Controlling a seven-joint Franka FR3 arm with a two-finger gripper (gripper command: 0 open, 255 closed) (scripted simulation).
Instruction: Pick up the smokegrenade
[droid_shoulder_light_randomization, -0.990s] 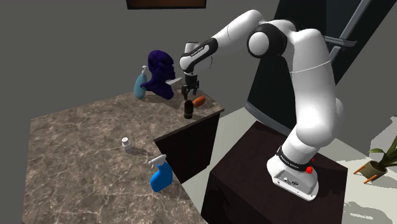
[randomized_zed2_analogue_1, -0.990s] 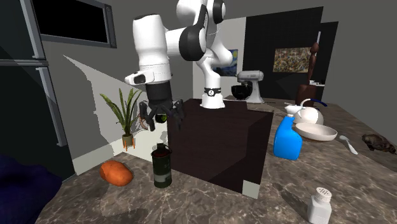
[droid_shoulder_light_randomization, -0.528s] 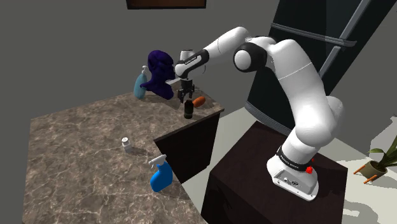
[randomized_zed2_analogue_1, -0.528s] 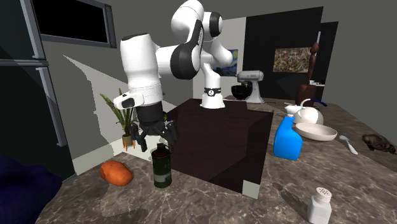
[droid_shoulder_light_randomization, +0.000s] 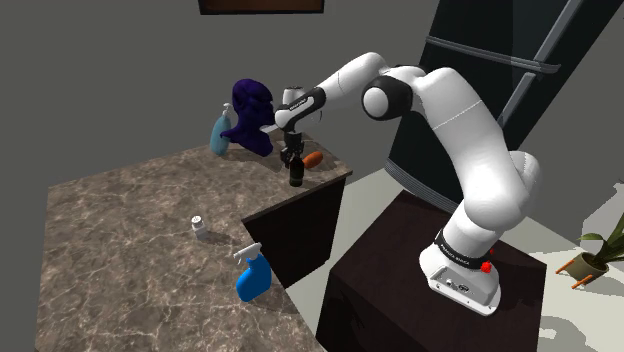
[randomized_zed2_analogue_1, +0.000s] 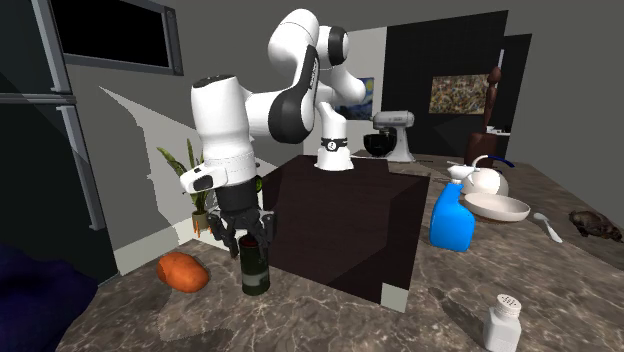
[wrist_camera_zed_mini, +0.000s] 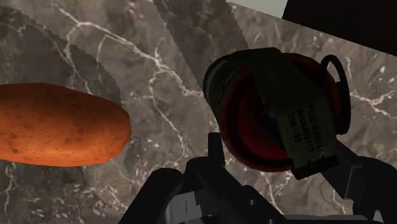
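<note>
The smoke grenade (droid_shoulder_light_randomization: 295, 177) is a dark olive can standing upright near the far corner of the marble counter (droid_shoulder_light_randomization: 130, 230). My black gripper (droid_shoulder_light_randomization: 293, 158) has come straight down on its top. In the second exterior view the fingers of the gripper (randomized_zed2_analogue_1: 247, 236) are open around the grenade's upper end. In the wrist view the grenade's head and lettered lever (wrist_camera_zed_mini: 273, 108) sit between the two fingers of the gripper (wrist_camera_zed_mini: 289, 168), which are still open.
An orange oval lump (randomized_zed2_analogue_1: 182, 271) lies on the counter close beside the grenade. A blue spray bottle (droid_shoulder_light_randomization: 252, 276) and a small white shaker (droid_shoulder_light_randomization: 199, 227) stand nearer the front. A dark blue bust (droid_shoulder_light_randomization: 253, 115) and a pale bottle (droid_shoulder_light_randomization: 220, 133) stand behind.
The arm has lowered the gripper from above the grenade onto its top. The fingers, open before, are still open.
</note>
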